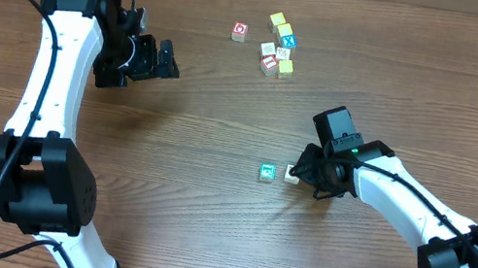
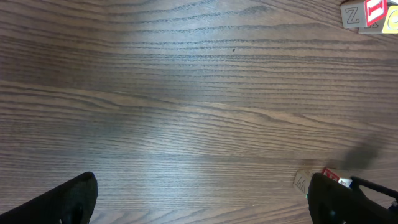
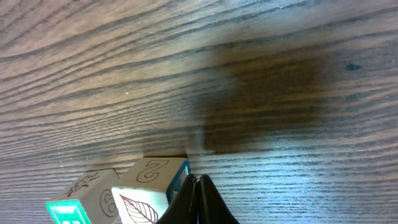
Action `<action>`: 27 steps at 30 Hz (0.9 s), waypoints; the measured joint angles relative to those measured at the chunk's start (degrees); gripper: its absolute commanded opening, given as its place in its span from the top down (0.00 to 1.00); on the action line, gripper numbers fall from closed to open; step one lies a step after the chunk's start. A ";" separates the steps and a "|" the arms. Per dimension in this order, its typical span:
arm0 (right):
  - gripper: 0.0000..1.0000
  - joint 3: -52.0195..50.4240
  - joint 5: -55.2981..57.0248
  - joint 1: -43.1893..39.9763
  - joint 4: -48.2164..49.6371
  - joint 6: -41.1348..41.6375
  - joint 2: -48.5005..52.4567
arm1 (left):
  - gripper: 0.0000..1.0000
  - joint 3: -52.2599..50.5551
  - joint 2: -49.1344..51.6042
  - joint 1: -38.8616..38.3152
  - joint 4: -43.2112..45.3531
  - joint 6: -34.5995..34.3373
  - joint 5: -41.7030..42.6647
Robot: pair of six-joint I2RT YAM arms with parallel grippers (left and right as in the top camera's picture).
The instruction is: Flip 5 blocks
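Observation:
Several blocks (image 1: 279, 47) cluster at the back middle of the table, and one red-printed block (image 1: 239, 32) lies apart to their left. A green-faced block (image 1: 266, 171) and a pale block (image 1: 291, 173) lie side by side mid-table. My right gripper (image 1: 304, 171) is shut, its tips against the pale block's right side. In the right wrist view the shut fingertips (image 3: 198, 196) touch the teal-edged side of that block (image 3: 149, 183), which shows a "2" and a leaf; the green block (image 3: 71, 202) sits just beyond. My left gripper (image 1: 169, 60) hangs open at the back left, holding nothing.
The left wrist view shows bare wood between the open gripper (image 2: 202, 186) fingers. A pale block with a red face (image 2: 305, 180) lies by the right finger (image 2: 348, 202), and the cluster's blocks (image 2: 367, 14) sit at the top right corner.

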 measured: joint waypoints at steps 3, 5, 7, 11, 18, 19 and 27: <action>0.96 0.00 -0.85 0.00 0.00 0.11 0.00 | 0.00 0.00 0.00 0.00 0.00 0.00 0.00; 0.96 0.00 -1.88 0.07 0.00 0.13 0.00 | 0.00 0.00 0.00 0.00 0.00 0.00 0.00; 0.95 0.00 -2.73 0.17 0.28 0.15 0.00 | 0.00 0.00 0.00 0.00 -0.02 0.00 0.00; 0.93 0.00 -3.41 1.62 1.51 0.13 0.00 | 0.00 0.00 0.00 0.00 0.00 0.00 0.00; 0.90 0.00 -4.02 4.70 2.95 0.15 0.00 | 0.00 0.00 0.00 0.00 0.00 0.00 0.00; 0.90 0.00 -4.11 4.98 2.84 0.13 0.00 | 0.00 0.00 0.00 0.00 0.00 0.00 0.00; 0.87 0.13 -3.82 4.90 1.27 -3.34 0.00 | 0.00 0.00 0.00 0.00 0.00 0.00 -0.02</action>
